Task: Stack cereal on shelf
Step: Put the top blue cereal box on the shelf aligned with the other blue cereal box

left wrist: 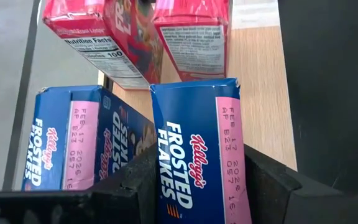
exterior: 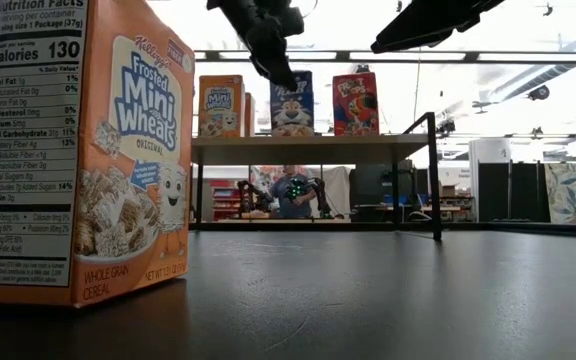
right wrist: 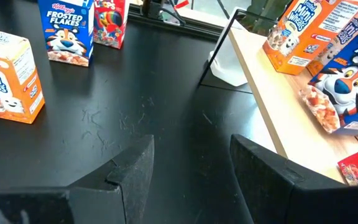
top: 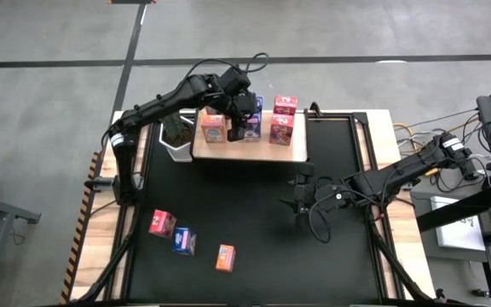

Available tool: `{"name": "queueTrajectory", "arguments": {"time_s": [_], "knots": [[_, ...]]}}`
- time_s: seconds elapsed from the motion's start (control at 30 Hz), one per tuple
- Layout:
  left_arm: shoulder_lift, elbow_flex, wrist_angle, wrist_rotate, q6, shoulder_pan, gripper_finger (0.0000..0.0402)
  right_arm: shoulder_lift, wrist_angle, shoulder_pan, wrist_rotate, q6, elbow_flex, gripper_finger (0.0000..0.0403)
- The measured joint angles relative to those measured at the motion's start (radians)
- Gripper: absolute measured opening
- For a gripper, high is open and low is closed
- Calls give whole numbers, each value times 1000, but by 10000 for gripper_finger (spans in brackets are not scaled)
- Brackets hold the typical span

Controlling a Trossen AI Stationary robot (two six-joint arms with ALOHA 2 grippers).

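On the high view, going left to right, three cereal boxes lie loose on the black mat (top: 254, 213) of the desk at about seven o'clock: a pink-red box (top: 161, 223), then a blue box (top: 183, 241), then an orange box (top: 225, 257), all apparently waiting their turn. Up at about eleven o'clock sits a potted plant (top: 176, 130), and just beside it the wooden shelf (top: 290, 152) already carries upright boxes, an orange shelf box (top: 213, 127) first and pink-red shelf boxes (top: 282, 130) at its right end, which suggests rows sorted by colour. The left gripper (left wrist: 194, 193) hangs over the shelf's middle, its fingers (left wrist: 135, 183) clamped on either side of a blue Frosted Flakes box (left wrist: 197, 149); the held box stands upright, long axis vertical, its date-stamped top turned up to the wrist camera, beside a second blue box (left wrist: 73, 146), so I judge it is being set into the blue row. Farther right, at about three o'clock, the right gripper (right wrist: 191, 168) waits low over the mat, its fingers spread apart and holding nothing.
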State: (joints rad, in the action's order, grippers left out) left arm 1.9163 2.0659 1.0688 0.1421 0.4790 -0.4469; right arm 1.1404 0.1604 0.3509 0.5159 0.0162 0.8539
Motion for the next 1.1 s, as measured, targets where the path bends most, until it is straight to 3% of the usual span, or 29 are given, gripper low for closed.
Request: {"name": "queueTrajectory", "arguments": {"time_s": [0.4, 0.8, 1.1], "knots": [[4, -14, -14, 0, 39, 0, 165, 0, 0, 0, 0, -1, 0, 201], [3, -9, -7, 0, 53, 1, 222, 0, 0, 0, 0, -1, 0, 201], [-2, 62, 77, -2, 30, 14, 227, 0, 0, 0, 0, 1, 0, 201]]}}
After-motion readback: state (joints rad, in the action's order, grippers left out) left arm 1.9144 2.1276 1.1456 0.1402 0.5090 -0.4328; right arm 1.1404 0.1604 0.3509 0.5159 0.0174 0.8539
